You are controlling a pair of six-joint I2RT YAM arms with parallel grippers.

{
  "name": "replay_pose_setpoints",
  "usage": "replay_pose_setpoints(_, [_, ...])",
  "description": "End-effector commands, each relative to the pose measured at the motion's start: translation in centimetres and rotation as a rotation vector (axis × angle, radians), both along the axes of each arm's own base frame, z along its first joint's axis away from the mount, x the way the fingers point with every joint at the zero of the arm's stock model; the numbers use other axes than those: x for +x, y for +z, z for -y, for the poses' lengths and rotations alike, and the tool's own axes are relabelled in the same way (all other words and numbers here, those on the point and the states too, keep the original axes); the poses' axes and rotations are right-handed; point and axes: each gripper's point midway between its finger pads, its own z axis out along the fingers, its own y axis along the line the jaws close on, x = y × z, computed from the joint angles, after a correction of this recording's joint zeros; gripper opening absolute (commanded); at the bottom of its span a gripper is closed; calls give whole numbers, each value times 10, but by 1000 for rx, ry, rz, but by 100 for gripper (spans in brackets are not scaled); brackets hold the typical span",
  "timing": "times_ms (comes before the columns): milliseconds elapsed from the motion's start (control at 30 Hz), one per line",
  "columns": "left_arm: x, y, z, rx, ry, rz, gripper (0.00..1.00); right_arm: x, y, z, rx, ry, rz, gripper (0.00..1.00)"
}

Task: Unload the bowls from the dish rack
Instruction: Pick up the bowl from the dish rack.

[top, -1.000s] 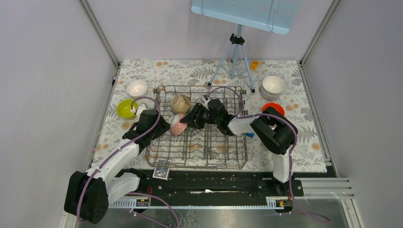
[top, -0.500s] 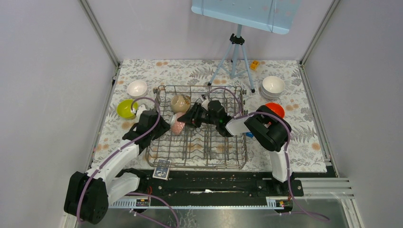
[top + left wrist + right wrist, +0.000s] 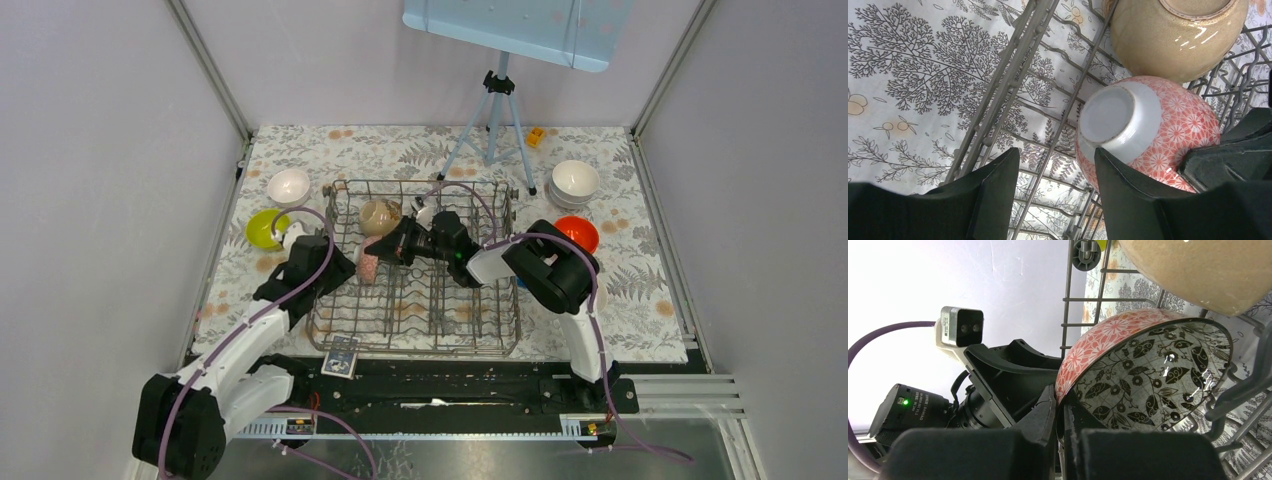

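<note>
Red-and-white flowered, the bowl (image 3: 1128, 340) leans on its side at the left end of the dish rack (image 3: 420, 325), just beside a beige bowl (image 3: 1175, 35). Our right hand (image 3: 1057, 412) is clamped tight on its rim, one finger inside and one outside. Our left hand (image 3: 1057, 187) hovers partly open beside the bowl's white foot, holding nothing.
</note>
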Motion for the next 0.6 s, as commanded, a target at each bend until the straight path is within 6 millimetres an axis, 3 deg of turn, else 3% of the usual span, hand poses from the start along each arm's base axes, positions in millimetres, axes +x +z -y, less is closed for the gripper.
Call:
replay_pose_setpoints(0, [2, 10, -8, 10, 41, 31, 62, -7, 35, -11, 110, 56, 67, 0])
replay_pose_setpoints(100, [2, 20, -11, 14, 57, 44, 64, -9, 45, -12, 142, 74, 78, 0])
replay_pose_setpoints(267, [1, 47, -22, 34, 104, 77, 80, -15, 68, -10, 184, 92, 105, 0])
replay_pose_setpoints(467, [0, 92, -36, 48, 177, 140, 96, -28, 91, -4, 187, 130, 139, 0])
replay_pose_setpoints(567, [-2, 112, -41, 49, 197, 168, 99, -34, 100, 1, 162, 146, 179, 0])
